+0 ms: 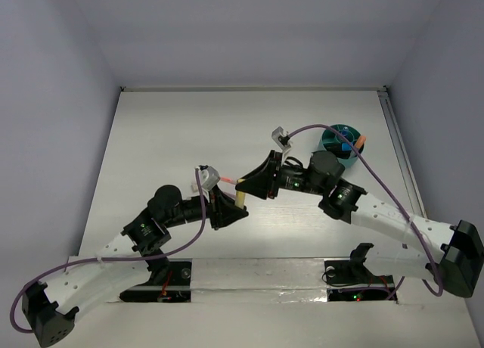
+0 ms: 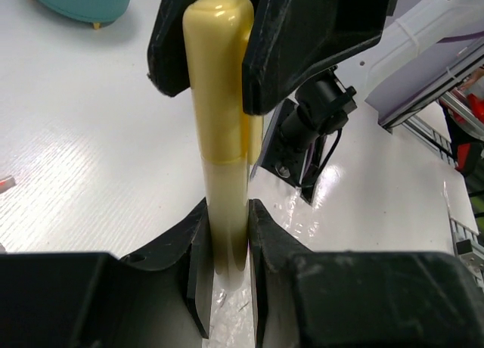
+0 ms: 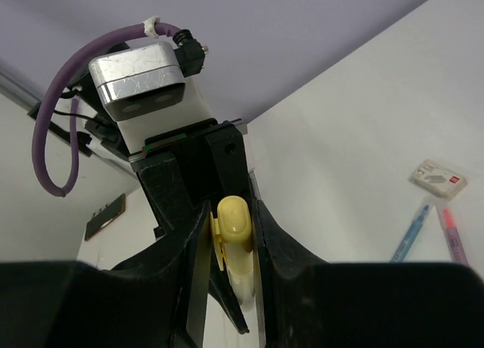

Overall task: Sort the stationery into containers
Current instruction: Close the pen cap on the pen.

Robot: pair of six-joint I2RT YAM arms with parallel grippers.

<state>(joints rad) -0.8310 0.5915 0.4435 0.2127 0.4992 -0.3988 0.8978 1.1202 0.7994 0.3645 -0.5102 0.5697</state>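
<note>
A yellow highlighter (image 1: 241,197) hangs above the table middle, held at both ends. My left gripper (image 2: 229,238) is shut on its barrel, and in the top view this gripper (image 1: 235,211) comes in from the lower left. My right gripper (image 3: 231,238) is closed round its cap and clip (image 3: 233,225), and in the top view this gripper (image 1: 244,187) comes in from the right. The right fingers (image 2: 302,38) flank the cap in the left wrist view. The teal-green cup (image 1: 333,141) stands at the back right with an orange marker (image 1: 361,142) in it.
A blue pen (image 3: 412,231), a pink pen (image 3: 452,236) and a small white eraser (image 3: 437,176) lie on the table beyond the grippers. A pink item (image 1: 225,181) lies by the left wrist. The cup's base (image 2: 79,0) shows at the left wrist view's top left.
</note>
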